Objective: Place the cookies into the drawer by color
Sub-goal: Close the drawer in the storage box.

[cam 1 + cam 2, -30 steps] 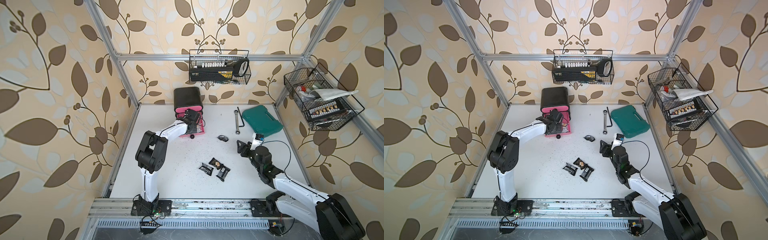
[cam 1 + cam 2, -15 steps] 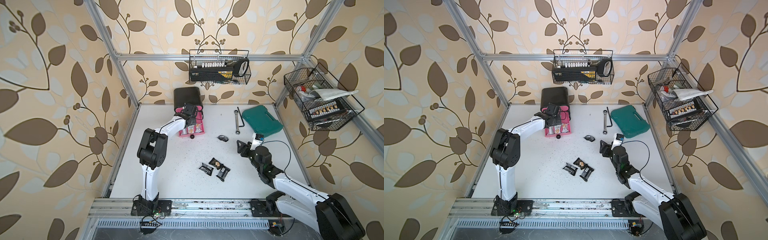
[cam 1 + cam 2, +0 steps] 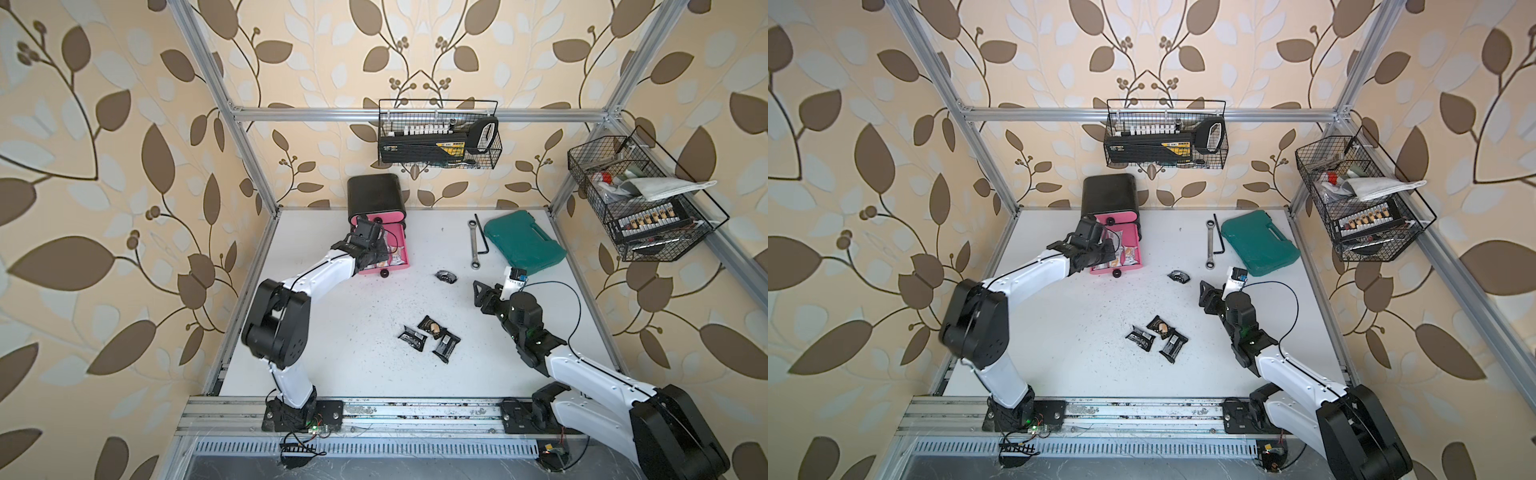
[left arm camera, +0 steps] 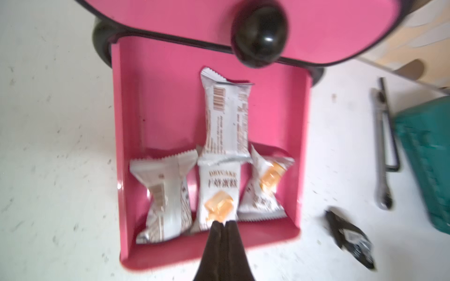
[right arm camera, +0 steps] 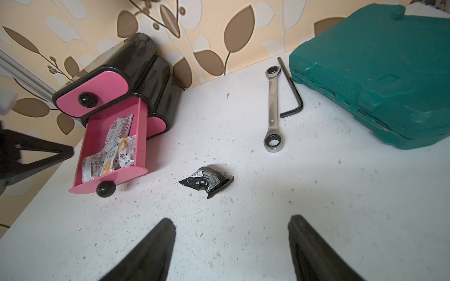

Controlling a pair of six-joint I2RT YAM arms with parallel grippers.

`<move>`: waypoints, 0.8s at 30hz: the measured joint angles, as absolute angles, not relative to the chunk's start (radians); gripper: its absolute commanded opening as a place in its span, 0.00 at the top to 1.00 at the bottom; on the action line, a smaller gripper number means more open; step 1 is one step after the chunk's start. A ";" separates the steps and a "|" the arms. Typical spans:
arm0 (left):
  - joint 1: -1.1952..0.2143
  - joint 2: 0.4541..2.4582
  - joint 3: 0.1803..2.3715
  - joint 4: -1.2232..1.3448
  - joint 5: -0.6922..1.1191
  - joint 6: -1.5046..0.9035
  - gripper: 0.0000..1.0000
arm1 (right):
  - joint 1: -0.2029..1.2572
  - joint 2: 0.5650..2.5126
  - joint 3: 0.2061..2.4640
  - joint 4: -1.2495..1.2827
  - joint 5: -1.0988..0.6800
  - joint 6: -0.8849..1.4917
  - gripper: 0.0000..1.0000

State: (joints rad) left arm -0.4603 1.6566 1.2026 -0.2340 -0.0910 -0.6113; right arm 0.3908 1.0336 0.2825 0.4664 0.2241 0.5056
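Left wrist view: four white cookies (image 4: 225,116) in the pulled-out pink drawer (image 4: 165,97)
Left gripper (image 4: 223,222): closed, empty
Right gripper (image 5: 231,217): spread, empty, above bare table (image 5: 341,194)

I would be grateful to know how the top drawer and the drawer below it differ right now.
The top drawer is shut, while the drawer below it is pulled out. The drawer below it shows four white packets inside; the top drawer's contents are hidden. Both have a pink front with a round black knob.
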 measured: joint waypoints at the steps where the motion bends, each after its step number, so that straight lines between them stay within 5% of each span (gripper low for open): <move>1: -0.461 1.590 1.150 -0.201 -0.059 -0.646 1.00 | 0.391 1.034 0.283 0.466 0.224 0.506 0.24; 3: -0.466 1.502 1.069 -0.126 0.000 -0.715 0.99 | 0.391 1.034 0.283 0.466 0.223 0.508 0.24; 8: -0.494 1.480 0.938 -0.018 0.043 -0.844 0.65 | 0.391 1.037 0.286 0.466 0.220 0.509 0.24; 24: -0.654 1.796 1.030 -0.062 -0.308 -0.784 0.30 | 0.391 1.037 0.287 0.466 0.220 0.509 0.24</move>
State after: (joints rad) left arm -0.6537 1.7962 1.0302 -0.0620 -0.3080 -0.7841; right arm 0.3908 1.0374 0.2867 0.4656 0.2203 0.5087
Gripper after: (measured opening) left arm 0.690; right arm 0.757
